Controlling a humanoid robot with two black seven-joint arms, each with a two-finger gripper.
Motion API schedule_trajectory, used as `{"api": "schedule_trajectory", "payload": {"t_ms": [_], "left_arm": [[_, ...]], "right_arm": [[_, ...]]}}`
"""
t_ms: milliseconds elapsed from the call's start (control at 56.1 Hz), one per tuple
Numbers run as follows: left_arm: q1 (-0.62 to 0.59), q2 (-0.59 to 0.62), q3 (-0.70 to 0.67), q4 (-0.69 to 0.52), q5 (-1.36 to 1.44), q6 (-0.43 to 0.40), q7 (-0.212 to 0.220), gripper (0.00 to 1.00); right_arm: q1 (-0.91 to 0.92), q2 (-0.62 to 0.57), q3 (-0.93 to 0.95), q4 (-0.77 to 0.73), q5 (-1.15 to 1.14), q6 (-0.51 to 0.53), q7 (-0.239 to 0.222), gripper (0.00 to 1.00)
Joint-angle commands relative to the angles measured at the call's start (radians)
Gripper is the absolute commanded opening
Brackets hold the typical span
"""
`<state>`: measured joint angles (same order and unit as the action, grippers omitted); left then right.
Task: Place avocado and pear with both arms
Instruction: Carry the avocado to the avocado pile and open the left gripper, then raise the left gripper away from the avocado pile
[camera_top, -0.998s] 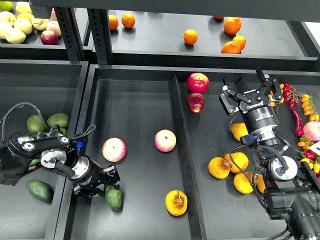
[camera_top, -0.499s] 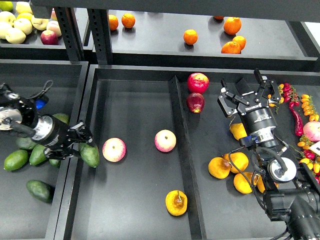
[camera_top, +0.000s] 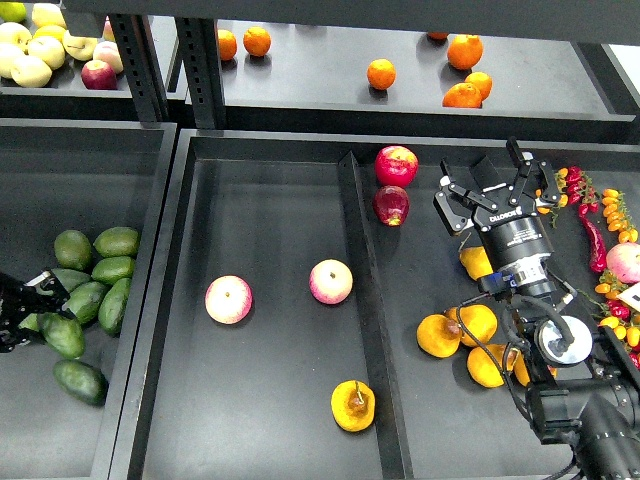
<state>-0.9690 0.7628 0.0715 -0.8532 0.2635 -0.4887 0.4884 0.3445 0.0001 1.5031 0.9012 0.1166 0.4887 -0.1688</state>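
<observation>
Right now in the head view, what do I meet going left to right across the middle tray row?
Dark green avocado pile → pink-yellow apple → second pink-yellow apple → yellow-orange pears → right end effector.

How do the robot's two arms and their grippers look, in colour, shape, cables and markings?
Both arms are black. The right gripper has angular black fingers on a round ribbed wrist with small white lettering, a silver disc joint lower down, and thin black cables looping beside it. Of the left gripper only a dark tip shows at the picture's edge.

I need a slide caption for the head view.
Left gripper among the avocados; blotched pear lies apart; right gripper open.
</observation>
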Motion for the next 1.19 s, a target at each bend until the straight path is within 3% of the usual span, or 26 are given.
{"api": "schedule_trajectory", "payload": {"t_ms": [0,36,178,410,499,517,624,927,1177], "left_arm": [[0.007,-0.002,-0.001,0.013,0.002,0.0,0.0,0.59],[0.007,-0.003,-0.001,0.014,0.003,0.0,0.0,0.64],[0.009,-0.013,-0.002,0.029,0.02,0.0,0.0,1.0],[0.013,-0.014,-0.015,0.042,0.019,0.0,0.0,1.0],[0.018,-0.02,-0.029,0.039,0.019,0.0,0.0,1.0],[0.021,-0.023,-0.045,0.04,0.019,0.0,0.0,1.0],[0.021,-0.025,-0.062,0.039,0.019,0.0,0.0,1.0],[0.026,-0.026,-0.099,0.028,0.017,0.0,0.0,1.0],[0.036,-0.088,-0.335,0.026,-0.043,0.0,0.0,1.0]], "right_arm": [[-0.001,0.0,0.0,0.001,0.0,0.0,0.0,1.0],[-0.001,0.0,0.0,0.001,0.0,0.0,0.0,1.0],[-0.007,0.0,-0.001,0.008,-0.003,0.0,0.0,1.0],[-0.01,0.0,-0.02,0.028,-0.005,0.0,-0.003,1.0],[-0.01,0.0,-0.023,0.039,-0.003,0.0,-0.032,1.0],[-0.01,0.0,-0.032,0.048,-0.005,0.0,-0.102,1.0],[-0.004,0.0,-0.044,0.051,-0.008,0.0,-0.319,1.0],[-0.001,0.0,-0.075,0.084,-0.103,0.0,-0.32,1.0],[-0.002,0.0,-0.075,0.085,-0.104,0.0,-0.32,1.0]]}}
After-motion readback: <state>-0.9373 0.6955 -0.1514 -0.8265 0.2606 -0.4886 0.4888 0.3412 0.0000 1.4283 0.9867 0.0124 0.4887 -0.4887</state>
